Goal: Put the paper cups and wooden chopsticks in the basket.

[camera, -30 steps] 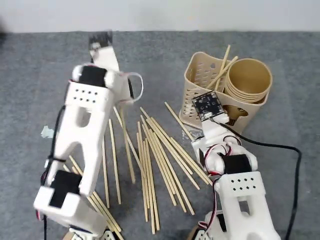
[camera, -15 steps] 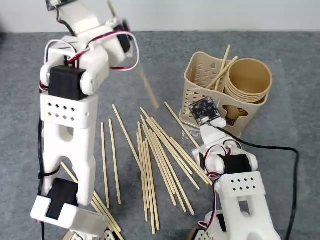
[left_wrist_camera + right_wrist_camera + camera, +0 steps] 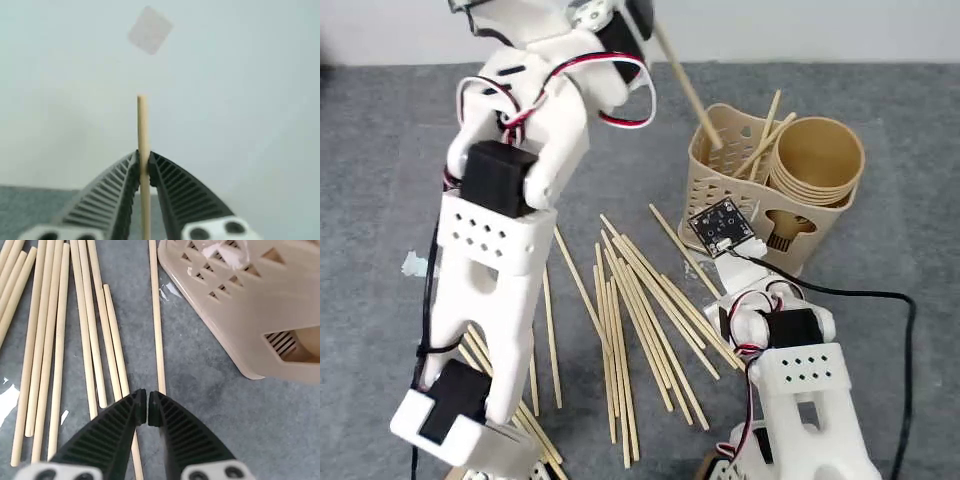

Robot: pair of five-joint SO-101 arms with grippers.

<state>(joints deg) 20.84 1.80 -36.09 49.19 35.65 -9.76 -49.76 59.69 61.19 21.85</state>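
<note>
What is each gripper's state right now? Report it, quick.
Left gripper: shut on a chopstick.
Right gripper: shut, holding nothing.

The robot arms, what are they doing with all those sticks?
The left gripper is shut on one wooden chopstick, held high with its lower end by the basket. The basket has paper cups and a few chopsticks inside. The right gripper hangs shut, low beside the basket, over the loose chopsticks.
</note>
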